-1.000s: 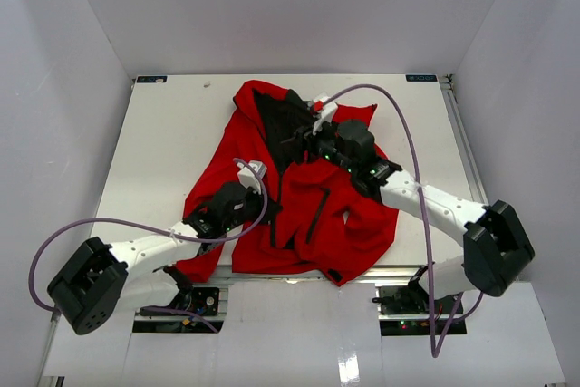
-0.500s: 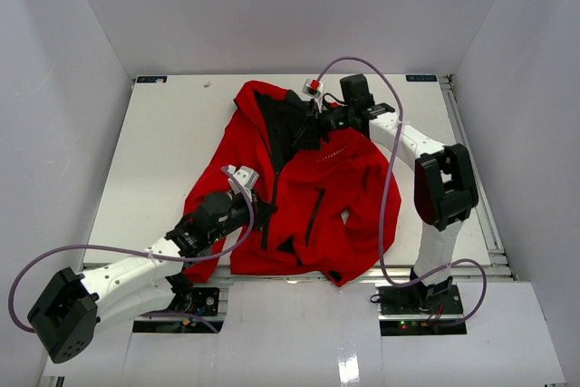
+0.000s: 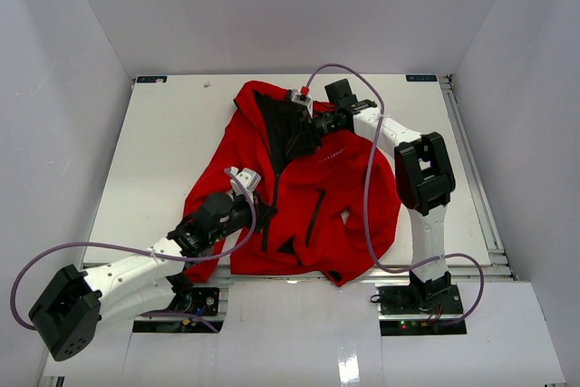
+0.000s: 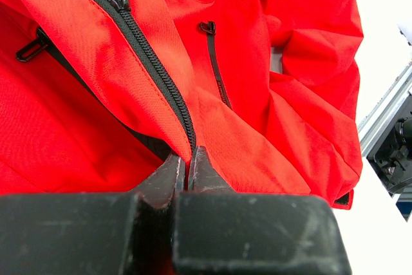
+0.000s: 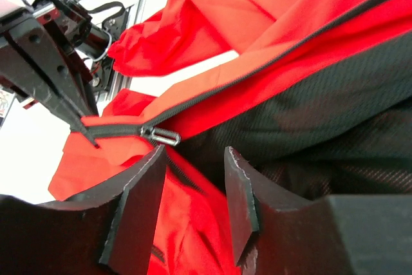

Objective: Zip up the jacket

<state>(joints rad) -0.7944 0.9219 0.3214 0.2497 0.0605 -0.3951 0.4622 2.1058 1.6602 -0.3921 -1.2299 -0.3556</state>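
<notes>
The red jacket (image 3: 335,197) lies spread on the white table, its black lining (image 3: 275,120) showing at the open top. My left gripper (image 3: 265,211) is shut on the jacket's dark front zipper (image 4: 161,75), partway up from the hem. The pinch shows close up, with the left gripper (image 4: 189,159) clamped on red fabric. My right gripper (image 3: 299,138) hovers over the open upper front. Its jaws (image 5: 196,156) stand open with nothing between them, and the metal zipper pull (image 5: 161,136) lies just beyond the left fingertip (image 5: 151,165), apart from it.
A dark pocket zip (image 4: 214,56) runs down the right front panel. The table's near edge with its aluminium rail (image 3: 299,271) lies just below the jacket's hem. White walls enclose the table on three sides. A purple cable (image 3: 367,188) from the right arm loops over the jacket.
The right arm has come down lower over the jacket's open upper front, and its gripper now points at the zipper pull. The left gripper has kept its grip on the front zipper.
</notes>
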